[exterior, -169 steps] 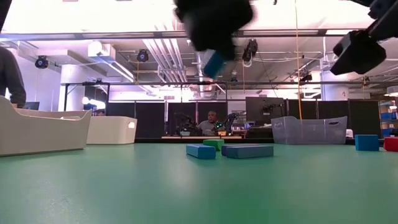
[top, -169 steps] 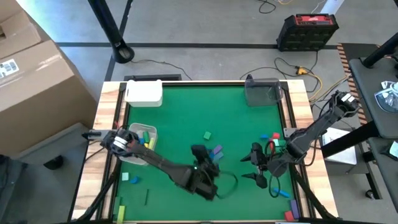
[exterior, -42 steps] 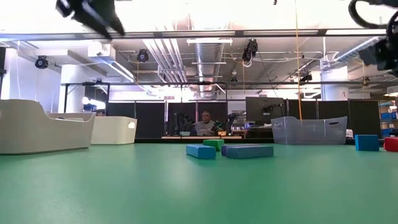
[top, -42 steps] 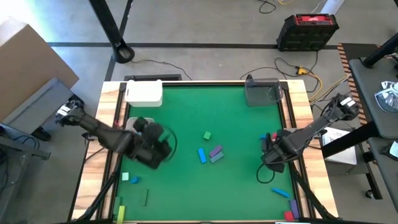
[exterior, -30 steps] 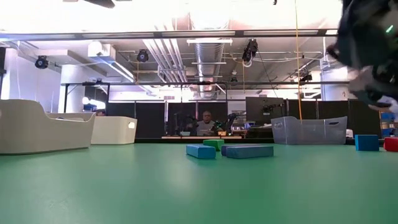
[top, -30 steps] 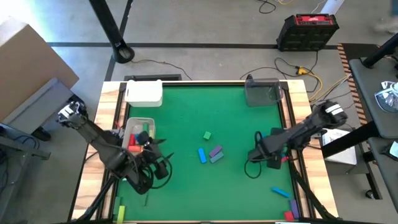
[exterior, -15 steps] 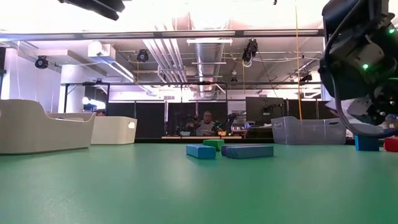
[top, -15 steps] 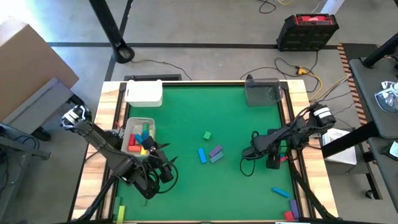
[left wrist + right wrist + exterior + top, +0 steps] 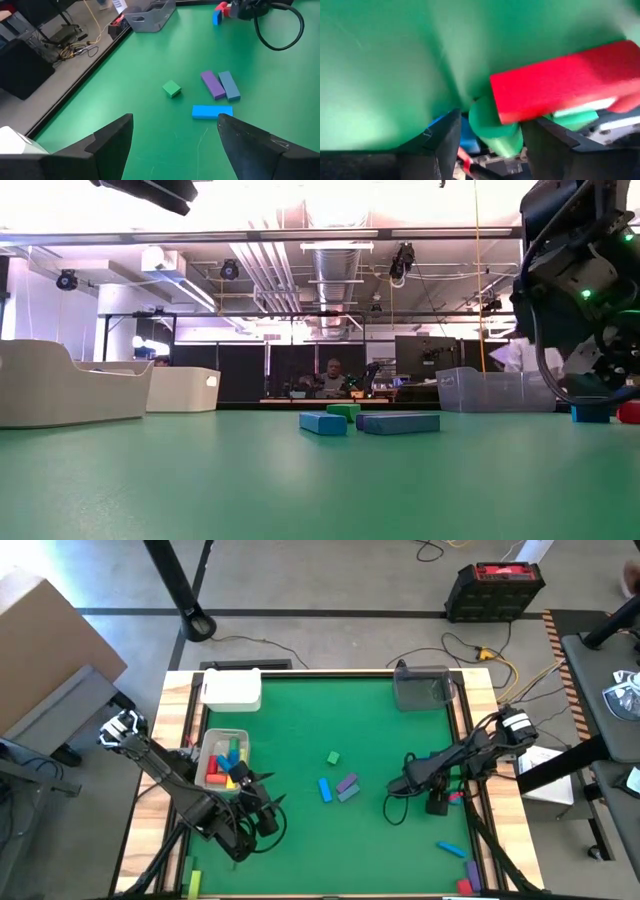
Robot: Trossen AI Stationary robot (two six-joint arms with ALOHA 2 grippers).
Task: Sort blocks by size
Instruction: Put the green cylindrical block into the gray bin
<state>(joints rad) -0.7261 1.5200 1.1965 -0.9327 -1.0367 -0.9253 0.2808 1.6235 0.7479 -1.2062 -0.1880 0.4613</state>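
In the middle of the green mat lie a green cube (image 9: 332, 757), a blue bar (image 9: 325, 789), a purple bar (image 9: 213, 84) and a grey-blue bar (image 9: 229, 85). My left gripper (image 9: 265, 808) hangs open near the table's near left, beside the white tray (image 9: 222, 737) that holds several blocks; nothing is between its fingers (image 9: 175, 117). My right gripper (image 9: 435, 798) is open and low over a cluster at the right edge: a red block (image 9: 560, 80), a green round piece (image 9: 495, 131) and a blue block (image 9: 466, 136). My right gripper comes down on the cluster from above, and its two fingers (image 9: 432, 145) stand on either side of the green round piece (image 9: 492, 120). I cannot tell whether either finger touches it or the red block.
A white bin (image 9: 232, 690) and a clear grey bin (image 9: 420, 690) stand at the far edge. A blue bar (image 9: 450, 849) and a red block (image 9: 465, 886) lie near the right front corner. A yellow-green block sits at the left rim.
My left gripper has drifted a little toward the near edge and the right, away from the white tray, still open. My right gripper has come down over the blocks at the right edge, then held nearly still.
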